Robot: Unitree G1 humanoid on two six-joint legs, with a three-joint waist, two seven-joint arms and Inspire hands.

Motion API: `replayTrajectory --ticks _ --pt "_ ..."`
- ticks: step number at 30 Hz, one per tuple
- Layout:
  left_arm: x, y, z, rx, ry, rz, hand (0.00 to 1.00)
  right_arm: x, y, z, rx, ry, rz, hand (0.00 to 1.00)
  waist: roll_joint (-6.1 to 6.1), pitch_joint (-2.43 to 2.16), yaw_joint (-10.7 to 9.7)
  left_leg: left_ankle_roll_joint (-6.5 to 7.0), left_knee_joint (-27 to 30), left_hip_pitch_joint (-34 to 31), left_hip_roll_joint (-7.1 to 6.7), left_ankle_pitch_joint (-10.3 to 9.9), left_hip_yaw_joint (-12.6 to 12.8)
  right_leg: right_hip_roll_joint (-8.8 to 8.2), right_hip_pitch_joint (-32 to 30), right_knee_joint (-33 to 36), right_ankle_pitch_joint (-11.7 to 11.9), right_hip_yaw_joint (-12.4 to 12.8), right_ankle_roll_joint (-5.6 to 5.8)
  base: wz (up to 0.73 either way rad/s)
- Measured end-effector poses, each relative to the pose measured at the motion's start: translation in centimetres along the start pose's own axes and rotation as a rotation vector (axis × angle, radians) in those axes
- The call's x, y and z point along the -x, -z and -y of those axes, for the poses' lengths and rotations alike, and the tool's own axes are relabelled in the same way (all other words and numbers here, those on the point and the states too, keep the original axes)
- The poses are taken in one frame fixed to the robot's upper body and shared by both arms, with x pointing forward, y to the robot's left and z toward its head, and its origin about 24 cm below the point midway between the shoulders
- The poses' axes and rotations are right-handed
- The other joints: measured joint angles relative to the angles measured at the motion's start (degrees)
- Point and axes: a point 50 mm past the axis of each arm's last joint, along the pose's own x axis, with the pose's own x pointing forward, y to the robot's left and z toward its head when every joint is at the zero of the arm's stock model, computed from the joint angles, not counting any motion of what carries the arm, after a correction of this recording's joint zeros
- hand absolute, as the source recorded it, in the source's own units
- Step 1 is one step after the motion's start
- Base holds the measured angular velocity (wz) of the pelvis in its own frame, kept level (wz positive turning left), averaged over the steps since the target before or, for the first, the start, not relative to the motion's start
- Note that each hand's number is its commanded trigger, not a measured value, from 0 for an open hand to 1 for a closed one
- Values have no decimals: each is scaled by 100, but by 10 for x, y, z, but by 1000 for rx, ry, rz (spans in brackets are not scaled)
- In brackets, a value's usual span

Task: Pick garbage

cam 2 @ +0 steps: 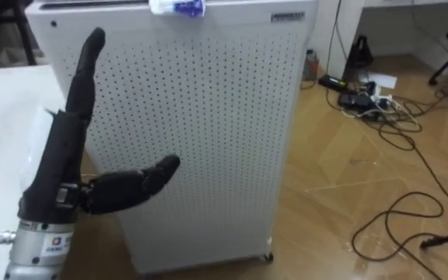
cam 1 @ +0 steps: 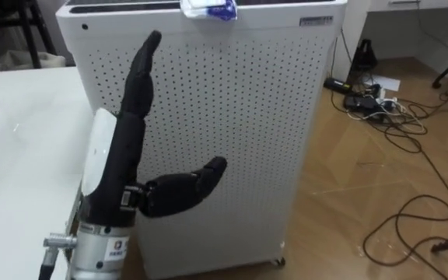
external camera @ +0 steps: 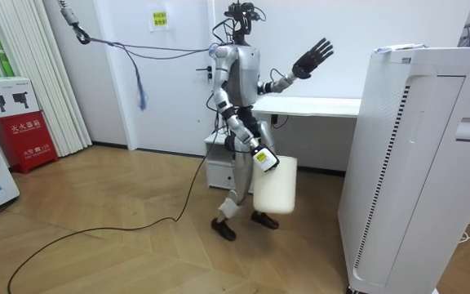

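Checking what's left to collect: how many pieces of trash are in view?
1: a crumpled white and blue wrapper on top of the white air purifier, at its front edge, above the raised left hand. More may lie hidden further back on top.

The cabinet (cam 1: 232,117) is white with dark dots, the wrapper (cam 1: 208,9) blue-and-white, the left hand (cam 1: 127,155) black, the floor (cam 1: 364,179) brown wood-grain.
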Motion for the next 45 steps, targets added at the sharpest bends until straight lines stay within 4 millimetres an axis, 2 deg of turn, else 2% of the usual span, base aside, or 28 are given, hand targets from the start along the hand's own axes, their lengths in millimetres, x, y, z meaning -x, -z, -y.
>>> replayTrajectory --ticks 1,2,3,4,5,6,7,8,9,10,13,18,25,28,33,39,44,45 --pt "-7 -3 -1 -10 -9 41 0 0 -1 -1 -3 -3 2 100 20 21 -11 34 43 121 -33 -74 72 -119 -202 540 210 44 68 -7" --pt "-10 -5 -2 -19 -17 64 0 -1 -1 -2 -5 -3 6 100 23 21 -12 69 43 179 -36 -120 108 -148 -285 735 319 105 75 -13" --pt "-14 -9 -3 -31 -35 104 0 -2 -5 -2 9 1 20 100 75 36 -13 114 37 290 -36 -212 122 -174 -386 996 543 135 106 -30" --pt "-15 -10 -5 -45 -48 128 0 -2 -8 -3 15 -1 34 100 149 40 1 176 1 390 -22 -272 104 -201 -444 1019 570 113 133 -30" --pt "-15 -11 -6 -50 -51 135 0 -2 -10 -3 17 -1 42 100 177 57 1 167 -29 438 -17 -280 98 -209 -467 937 515 64 150 -12" --pt "-15 -12 -6 -52 -53 141 0 -2 -13 -3 18 -2 55 100 224 58 1 182 -110 501 -7 -294 80 -211 -560 629 421 -72 129 5" --pt "-16 -12 -7 -54 -54 143 0 -2 -16 -4 20 -5 67 100 264 62 -20 189 -167 529 26 -300 67 -187 -678 164 416 -254 112 10" --pt "-16 -12 -7 -56 -54 144 0 -3 -17 -4 20 -6 73 100 277 58 -31 190 -168 527 46 -304 67 -157 -732 -103 427 -311 101 10" --pt "-16 -12 -8 -65 -53 144 0 -3 -20 -6 18 -10 84 100 289 52 -26 169 -184 533 77 -326 57 -36 -791 -745 615 -306 44 19" --pt "-14 -11 -9 -75 -54 138 0 -3 -21 -7 23 -13 88 100 330 32 -70 146 -226 568 91 -344 -45 80 -789 -1095 1068 -313 -1 22" --pt "-13 -13 -9 -116 -62 160 0 -4 -22 -8 35 -26 91 100 394 -2 -67 57 -590 776 173 -287 -155 276 -444 -1652 1247 -441 -46 9" --pt "-12 -23 -12 -144 -99 205 0 -4 -22 -7 40 -45 90 100 306 -19 44 -27 -1037 1057 209 -228 -203 365 -207 -2037 1262 -476 -65 -2" --pt "-15 -34 -17 -165 -121 246 0 -5 -24 -9 43 -64 95 100 161 -27 33 -38 -1378 1391 245 -218 -253 457 215 -2555 1267 -531 -69 1" --pt "-16 -38 -21 -184 -117 263 0 -5 -26 -9 42 -61 100 100 154 -28 2 -41 -1444 1488 260 -219 -361 502 440 -2825 1341 -627 -72 13" --pt "-17 -41 -23 -218 -107 284 0 -5 -28 -9 48 -64 105 100 184 -25 25 -49 -1472 1555 261 -219 -435 552 611 -3010 1367 -620 -80 11" --pt "-18 -38 -27 -313 -91 287 0 -5 -29 -8 68 -68 107 100 330 25 3 -91 -1567 1622 266 -194 -445 559 641 -3004 1372 -637 -85 1" --pt "-18 -36 -29 -370 -61 295 0 -5 -28 -9 74 -85 105 100 382 14 -21 -132 -1631 1628 282 -167 -464 584 624 -3016 1394 -641 -106 1" --pt "-18 -36 -29 -382 -57 292 0 -5 -28 -8 76 -89 103 100 397 9 -74 -133 -1631 1638 277 -166 -484 586 661 -3051 1395 -645 -107 7"
